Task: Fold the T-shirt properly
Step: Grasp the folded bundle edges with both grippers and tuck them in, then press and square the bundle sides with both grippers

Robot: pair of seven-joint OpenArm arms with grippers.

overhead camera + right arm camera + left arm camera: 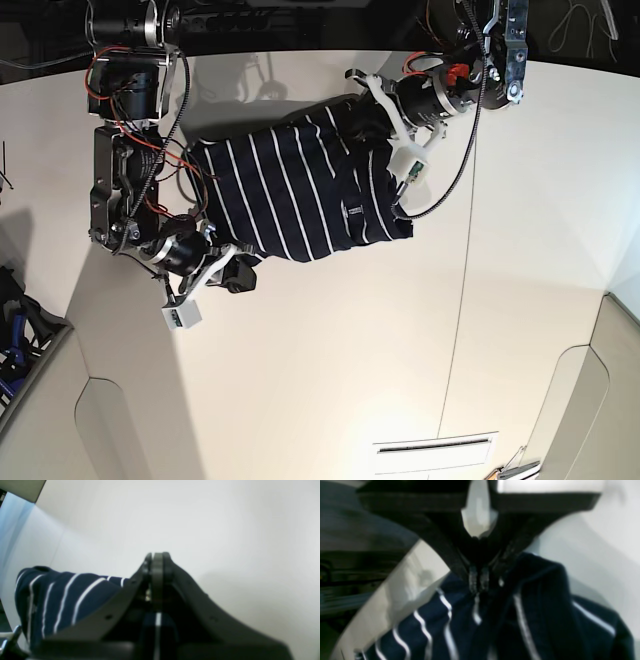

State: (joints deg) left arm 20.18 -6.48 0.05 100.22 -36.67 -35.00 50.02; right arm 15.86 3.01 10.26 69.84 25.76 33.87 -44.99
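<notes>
The T-shirt (300,190), dark navy with thin white stripes, lies bunched and partly folded on the white table (330,350). My left gripper (362,108) is at the shirt's far edge. In the left wrist view this gripper (478,580) is shut on a pinch of the T-shirt (520,620), which hangs below the fingertips. My right gripper (240,274) is at the shirt's near left corner. In the right wrist view its tips (157,557) are pressed together, with striped cloth (157,627) caught between the fingers and the T-shirt (62,597) bulging to the left.
A seam (465,260) runs down the table right of the shirt. The table's left edge (80,330) drops off beside the right arm, with blue items (15,340) below it. A dark frame with cables (300,20) lines the back. A narrow slot (435,445) sits near the front.
</notes>
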